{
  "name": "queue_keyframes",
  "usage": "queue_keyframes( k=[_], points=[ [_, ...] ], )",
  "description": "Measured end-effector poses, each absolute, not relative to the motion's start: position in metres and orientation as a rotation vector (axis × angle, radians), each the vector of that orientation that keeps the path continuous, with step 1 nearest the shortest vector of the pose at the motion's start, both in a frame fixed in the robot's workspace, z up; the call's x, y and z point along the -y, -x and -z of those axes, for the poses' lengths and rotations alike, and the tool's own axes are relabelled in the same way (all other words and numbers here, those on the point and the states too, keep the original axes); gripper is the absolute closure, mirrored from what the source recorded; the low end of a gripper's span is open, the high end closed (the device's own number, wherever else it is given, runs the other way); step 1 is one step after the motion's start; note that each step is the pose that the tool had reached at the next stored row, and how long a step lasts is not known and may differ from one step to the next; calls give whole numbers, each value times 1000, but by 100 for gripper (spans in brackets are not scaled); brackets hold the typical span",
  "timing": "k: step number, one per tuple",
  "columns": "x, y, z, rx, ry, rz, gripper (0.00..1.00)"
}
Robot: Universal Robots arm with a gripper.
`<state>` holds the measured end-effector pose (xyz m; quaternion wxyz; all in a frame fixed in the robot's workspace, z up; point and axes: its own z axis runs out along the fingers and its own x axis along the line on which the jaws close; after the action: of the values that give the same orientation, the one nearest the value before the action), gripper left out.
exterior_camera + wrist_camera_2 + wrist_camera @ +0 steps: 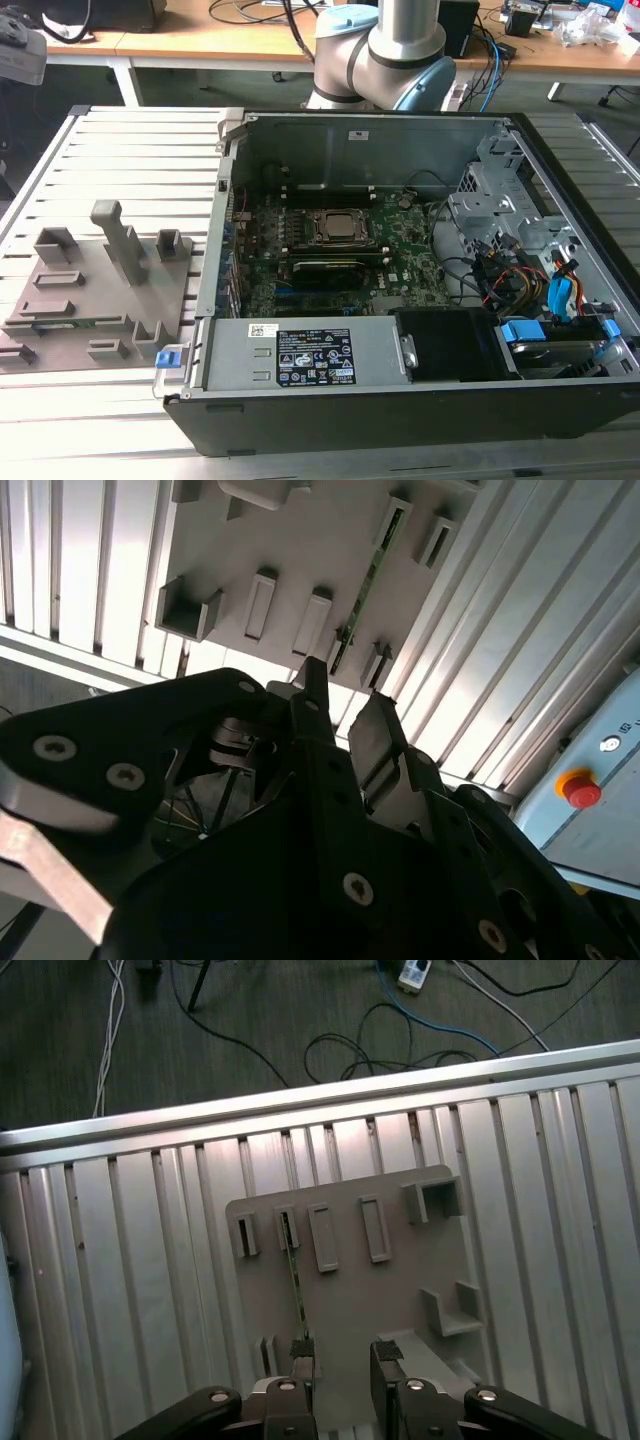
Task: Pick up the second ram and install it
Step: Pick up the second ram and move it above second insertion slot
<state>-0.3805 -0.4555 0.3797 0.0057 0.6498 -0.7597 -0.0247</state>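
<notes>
Second ram point(296, 1280) in gray holder point(400, 1290), gripper point(342, 1360) open w/ nothing held, well above it

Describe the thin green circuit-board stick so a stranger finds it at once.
On the ribbed aluminium table lies a flat grey plastic holder plate. The thin green circuit-board stick stands on edge on it, well below the open black gripper. The raised blocks beside it are grey; it alone is green.
</notes>
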Motion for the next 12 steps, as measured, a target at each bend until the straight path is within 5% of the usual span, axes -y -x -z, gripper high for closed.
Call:
queue_keyframes(
  k=[12],
  points=[
    [456,380,-366,2378,-2034,77,64]
  ],
)
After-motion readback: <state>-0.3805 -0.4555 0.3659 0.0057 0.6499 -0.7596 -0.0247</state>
